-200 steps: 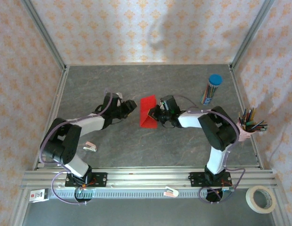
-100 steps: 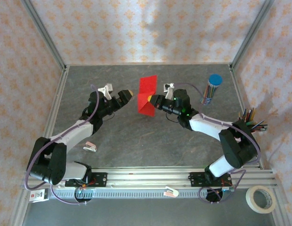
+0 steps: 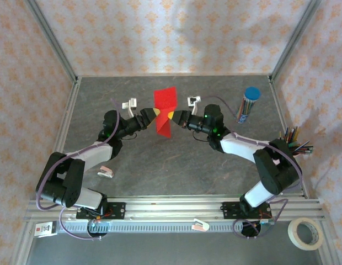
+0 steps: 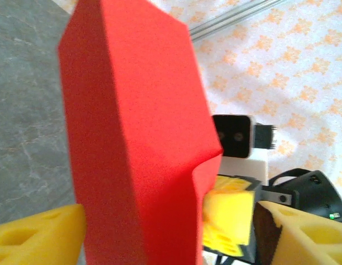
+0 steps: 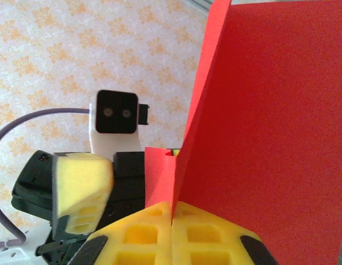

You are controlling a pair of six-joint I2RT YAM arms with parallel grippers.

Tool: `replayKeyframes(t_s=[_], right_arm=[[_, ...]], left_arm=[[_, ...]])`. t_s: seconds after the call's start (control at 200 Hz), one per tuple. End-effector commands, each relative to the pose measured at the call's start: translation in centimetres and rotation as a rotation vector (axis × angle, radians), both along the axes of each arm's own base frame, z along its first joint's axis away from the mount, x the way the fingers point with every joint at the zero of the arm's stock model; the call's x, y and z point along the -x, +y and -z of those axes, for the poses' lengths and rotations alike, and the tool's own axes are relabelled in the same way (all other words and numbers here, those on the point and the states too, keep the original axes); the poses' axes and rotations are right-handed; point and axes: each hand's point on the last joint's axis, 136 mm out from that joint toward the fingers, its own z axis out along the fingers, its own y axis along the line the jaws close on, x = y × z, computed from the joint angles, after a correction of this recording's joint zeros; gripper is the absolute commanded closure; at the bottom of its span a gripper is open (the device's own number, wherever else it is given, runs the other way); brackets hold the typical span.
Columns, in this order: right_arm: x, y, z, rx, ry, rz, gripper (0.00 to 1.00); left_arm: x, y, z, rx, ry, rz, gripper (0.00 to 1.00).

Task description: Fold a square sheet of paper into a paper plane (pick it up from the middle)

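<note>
Red and already bent along a fold, the square sheet of paper (image 3: 164, 110) hangs above the middle of the worktop (image 3: 160, 165), clamped in the clenched right pincer (image 3: 171, 115), while the left pincer (image 3: 154, 112) stands released astride it, so a misaligned squeeze could skew the crease or tug the sheet free.

The paper (image 3: 164, 107) stands on edge above the table (image 3: 176, 165), just behind its middle. The left gripper (image 3: 154, 112) is at its left and the right gripper (image 3: 171, 115) at its right, only the right one holding it. A tube (image 3: 247, 105) stands near the far right corner. A pencil cup (image 3: 287, 150) sits at the right edge. A clip (image 3: 105, 172) lies toward the near left corner. A tape roll (image 3: 305, 232) lies off the table, beyond the near right corner
</note>
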Motion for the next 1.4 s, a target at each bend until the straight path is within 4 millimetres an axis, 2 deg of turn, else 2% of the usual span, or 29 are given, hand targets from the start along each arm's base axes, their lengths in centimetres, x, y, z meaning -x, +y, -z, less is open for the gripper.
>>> replayKeyframes(t_s=[0.0, 0.355, 1.121, 1.296, 1.396], right_arm=[[0.3, 0.3, -1.2, -0.037, -0.032, -0.031, 0.96], [0.0, 0.4, -0.4, -0.028, -0.005, -0.029, 0.96], [0.0, 0.3, 0.4, -0.025, 0.020, -0.029, 0.93], [-0.4, -0.1, 1.0, -0.012, 0.037, -0.005, 0.88], [-1.1, -0.9, 1.9, 0.023, 0.071, 0.043, 0.78]], left_arm=[[0.7, -0.6, -1.9, 0.035, -0.087, 0.054, 0.28], [0.8, -0.6, -2.1, 0.032, -0.104, 0.057, 0.51], [0.1, 0.1, -0.9, -0.048, -0.089, -0.003, 0.77], [-0.1, 0.2, -0.7, -0.062, -0.083, -0.014, 0.86], [-0.4, 0.5, -0.1, -0.104, -0.070, -0.038, 0.91]])
